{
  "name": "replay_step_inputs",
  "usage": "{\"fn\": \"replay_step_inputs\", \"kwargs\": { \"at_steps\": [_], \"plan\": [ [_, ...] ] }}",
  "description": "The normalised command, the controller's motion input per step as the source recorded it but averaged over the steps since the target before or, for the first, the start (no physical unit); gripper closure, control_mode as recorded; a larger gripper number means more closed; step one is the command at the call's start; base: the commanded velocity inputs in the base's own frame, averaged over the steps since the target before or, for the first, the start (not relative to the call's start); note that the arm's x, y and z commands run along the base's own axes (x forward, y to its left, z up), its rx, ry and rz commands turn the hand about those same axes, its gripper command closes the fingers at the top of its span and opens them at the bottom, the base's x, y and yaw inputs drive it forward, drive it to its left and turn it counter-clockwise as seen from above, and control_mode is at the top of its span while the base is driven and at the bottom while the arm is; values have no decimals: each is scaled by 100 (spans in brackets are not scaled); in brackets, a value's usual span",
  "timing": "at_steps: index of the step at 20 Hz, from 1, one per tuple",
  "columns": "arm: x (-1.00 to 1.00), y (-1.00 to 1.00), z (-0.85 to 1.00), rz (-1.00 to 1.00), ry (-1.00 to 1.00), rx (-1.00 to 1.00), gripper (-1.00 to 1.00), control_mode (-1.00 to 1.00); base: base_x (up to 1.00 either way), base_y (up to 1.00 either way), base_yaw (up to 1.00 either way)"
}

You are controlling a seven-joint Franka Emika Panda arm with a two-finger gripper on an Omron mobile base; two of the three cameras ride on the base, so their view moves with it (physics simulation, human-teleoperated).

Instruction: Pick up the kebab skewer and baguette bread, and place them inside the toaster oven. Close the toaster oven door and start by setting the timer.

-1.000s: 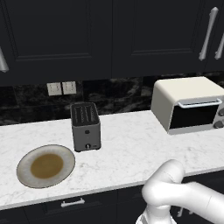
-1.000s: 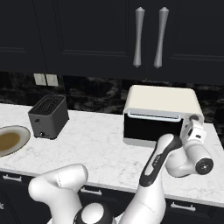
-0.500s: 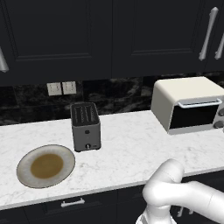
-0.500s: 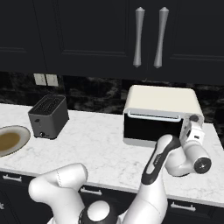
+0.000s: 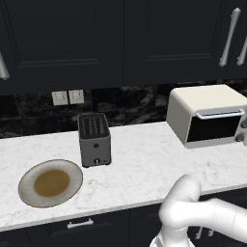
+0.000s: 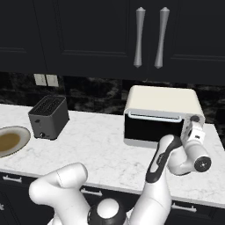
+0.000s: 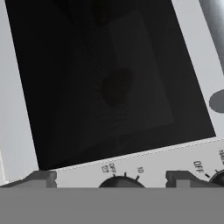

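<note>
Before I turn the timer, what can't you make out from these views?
- Skewer and baguette: behind the toaster oven door the hand view gives dark glass and one vague shape; I cannot identify it.
- Timer dial: cut off at the bottom of the hand view; its pointer is hidden.
- Gripper: in the right base view the hand itself hides how the jaws stand.
- Plate: brown centre, too small to identify.

At the bottom of the hand view we read "OFF" and "10" around a toaster oven [image 7: 131, 164] dial [image 7: 121, 183], and "OFF" again lower right.
</note>
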Motion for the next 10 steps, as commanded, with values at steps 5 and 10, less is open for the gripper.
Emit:
{"fn": "replay_step_inputs", "kwargs": {
  "at_steps": [5, 10],
  "plan": [
    [18, -32, 0, 0, 0, -3, -100, -100, 0, 0, 0],
    [9, -36, -5, 0, 0, -4, -100, -100, 0, 0, 0]
  ]
}}
